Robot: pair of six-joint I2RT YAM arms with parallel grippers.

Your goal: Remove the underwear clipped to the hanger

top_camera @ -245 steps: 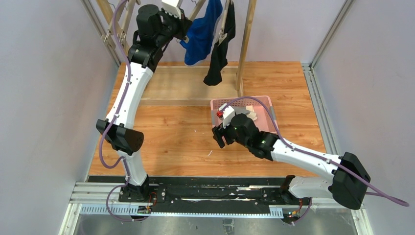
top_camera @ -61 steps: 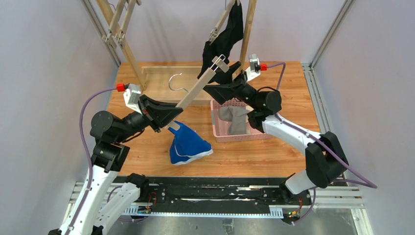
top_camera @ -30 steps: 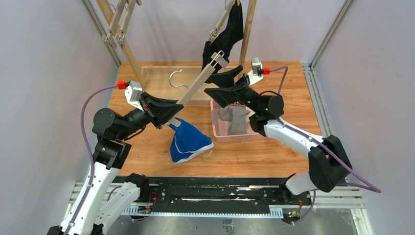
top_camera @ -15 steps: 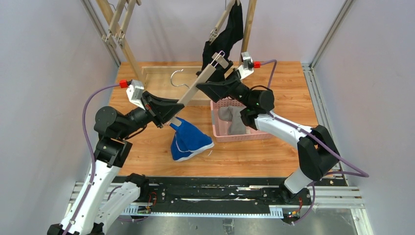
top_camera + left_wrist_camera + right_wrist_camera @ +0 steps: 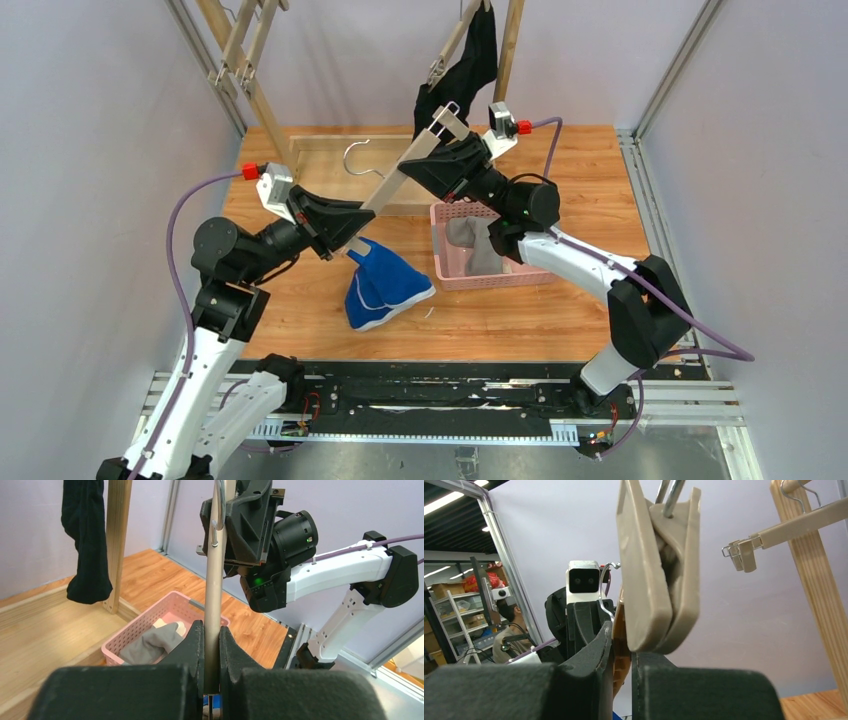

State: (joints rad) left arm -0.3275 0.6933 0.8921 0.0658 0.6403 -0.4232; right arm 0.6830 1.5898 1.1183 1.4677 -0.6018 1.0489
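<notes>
A beige clip hanger [image 5: 385, 200] slants over the table, and my left gripper [image 5: 350, 238] is shut on its lower part, the bar [image 5: 214, 580] pinched between the jaws. The blue underwear [image 5: 385, 290] hangs from the hanger's low end above the table. My right gripper [image 5: 415, 172] is shut on the bar just under the empty upper clip [image 5: 659, 580]. The black underwear [image 5: 465, 70] hangs from another hanger on the rack. The grey underwear [image 5: 475, 245] lies in the pink basket [image 5: 437, 262].
Wooden rack posts [image 5: 503, 60] rise at the back, with the rack's base board [image 5: 320, 195] on the table behind the arms. The hanger's metal hook [image 5: 360, 160] sticks out to the left. A second hanger [image 5: 774, 530] hangs on the rack.
My right gripper has moved up to the hanger and closed on its bar below the upper clip. The left gripper and the blue underwear have moved away from the rack.
</notes>
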